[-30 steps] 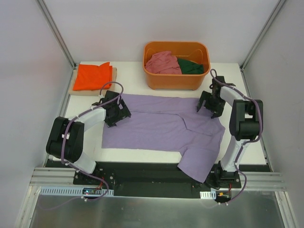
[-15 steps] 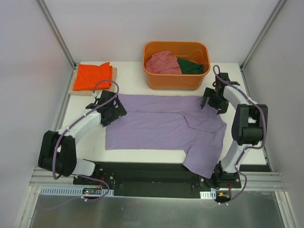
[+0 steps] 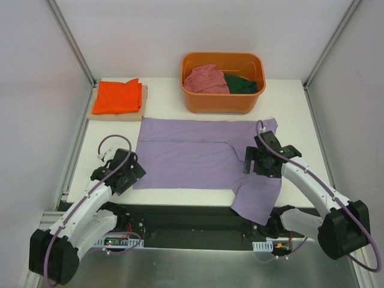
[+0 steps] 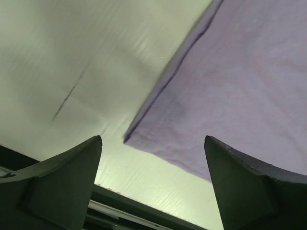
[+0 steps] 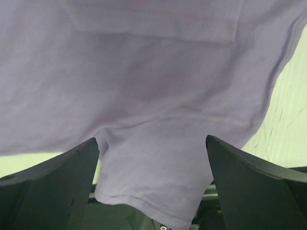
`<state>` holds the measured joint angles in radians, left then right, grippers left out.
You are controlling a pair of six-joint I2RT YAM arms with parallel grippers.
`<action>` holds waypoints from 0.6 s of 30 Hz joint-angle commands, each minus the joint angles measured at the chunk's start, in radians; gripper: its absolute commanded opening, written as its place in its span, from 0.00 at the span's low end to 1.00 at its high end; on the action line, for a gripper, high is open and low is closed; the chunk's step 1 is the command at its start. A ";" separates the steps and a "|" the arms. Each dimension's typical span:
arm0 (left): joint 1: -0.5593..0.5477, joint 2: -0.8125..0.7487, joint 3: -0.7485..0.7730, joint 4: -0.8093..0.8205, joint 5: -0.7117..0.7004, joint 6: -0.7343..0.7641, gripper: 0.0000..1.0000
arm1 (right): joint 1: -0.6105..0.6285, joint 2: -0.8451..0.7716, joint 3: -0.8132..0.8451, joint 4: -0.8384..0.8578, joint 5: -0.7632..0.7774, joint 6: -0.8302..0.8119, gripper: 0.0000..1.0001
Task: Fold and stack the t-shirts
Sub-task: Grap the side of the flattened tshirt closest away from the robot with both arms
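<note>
The lavender t-shirt (image 3: 192,155) lies spread flat across the table. Its near right sleeve (image 3: 257,201) hangs over the front edge. My left gripper (image 3: 124,174) is open and empty, just left of the shirt's near left corner (image 4: 132,138), which shows between its fingers in the left wrist view (image 4: 152,140). My right gripper (image 3: 261,161) is open and empty above the shirt's right side. The right wrist view (image 5: 150,139) shows the sleeve (image 5: 158,182) under it. A folded orange t-shirt (image 3: 117,96) lies at the back left. A pink t-shirt (image 3: 204,79) and a green t-shirt (image 3: 243,85) lie in the tub.
The orange plastic tub (image 3: 222,101) stands at the back middle, just beyond the lavender shirt. The orange shirt rests on a beige board (image 3: 96,111). Metal frame posts rise at the back corners. The table's dark front rail (image 3: 192,219) runs below the shirt.
Both grippers have left the shirt's far corners and drawn back toward the near edge. The lavender shirt now lies flatter, a little farther back.
</note>
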<state>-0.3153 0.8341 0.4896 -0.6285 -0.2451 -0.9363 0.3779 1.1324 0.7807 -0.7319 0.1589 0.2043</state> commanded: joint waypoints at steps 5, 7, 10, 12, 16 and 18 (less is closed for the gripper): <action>-0.007 -0.020 -0.056 -0.073 -0.022 -0.102 0.60 | 0.098 -0.117 -0.041 -0.072 0.050 0.084 0.96; -0.007 0.017 -0.049 -0.073 0.003 -0.101 0.52 | 0.098 -0.128 -0.050 -0.073 0.050 0.087 0.96; -0.007 0.048 -0.054 -0.073 0.009 -0.102 0.44 | 0.101 -0.137 -0.057 -0.083 0.065 0.092 0.96; -0.007 0.063 -0.057 -0.073 0.001 -0.108 0.41 | 0.099 -0.138 -0.058 -0.083 0.068 0.092 0.96; -0.008 0.085 -0.060 -0.050 -0.010 -0.116 0.38 | 0.101 -0.137 -0.063 -0.077 0.064 0.092 0.96; -0.008 0.094 -0.060 -0.028 0.015 -0.110 0.34 | 0.101 -0.138 -0.066 -0.080 0.064 0.089 0.96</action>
<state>-0.3153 0.9108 0.4355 -0.6746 -0.2436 -1.0359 0.4732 1.0130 0.7219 -0.7860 0.2005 0.2783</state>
